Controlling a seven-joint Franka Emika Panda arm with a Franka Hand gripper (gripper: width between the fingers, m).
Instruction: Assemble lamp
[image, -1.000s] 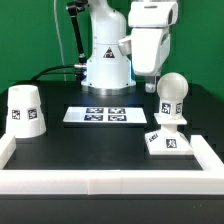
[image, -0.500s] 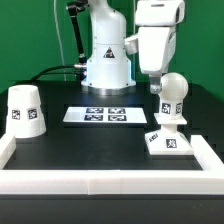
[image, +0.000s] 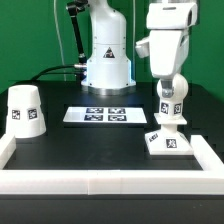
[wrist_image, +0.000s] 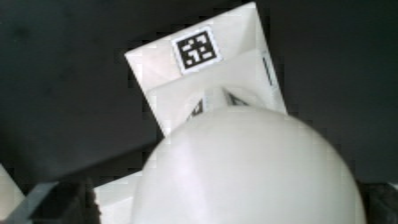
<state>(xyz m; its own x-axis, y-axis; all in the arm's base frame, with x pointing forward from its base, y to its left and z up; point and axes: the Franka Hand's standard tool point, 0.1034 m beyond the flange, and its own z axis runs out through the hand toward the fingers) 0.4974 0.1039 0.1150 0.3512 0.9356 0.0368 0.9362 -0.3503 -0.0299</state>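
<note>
Three lamp parts on the dark desk (image: 90, 145), seen from the exterior view. Shade (image: 24, 108) stands alone, wide end down, far to that view's left, well apart from the rest. Flat square base (image: 166, 143) lies at that view's right, near the white rail (image: 100, 182) that edges the desk. Bulb (image: 174, 92) stands upright on its stem on the base. Marker board (image: 100, 115) lies between shade and base, touching neither.

Hand (image: 170, 80) hangs right over the bulb, fingers reaching down past its crown. Fingers merge with the white bulb and arm casing; they are spread, but cannot tell whether they touch the bulb. Bulb's top is partly hidden by the hand.

Wrist view: bulb (wrist_image: 240, 165) fills much of the frame as a blurred white dome, cut off at the edge. Base (wrist_image: 205, 60) shows beyond it with one tag legible as a pattern only. Stem is hidden under the dome. A dark finger shows at each bottom corner, one on either side of the bulb.
</note>
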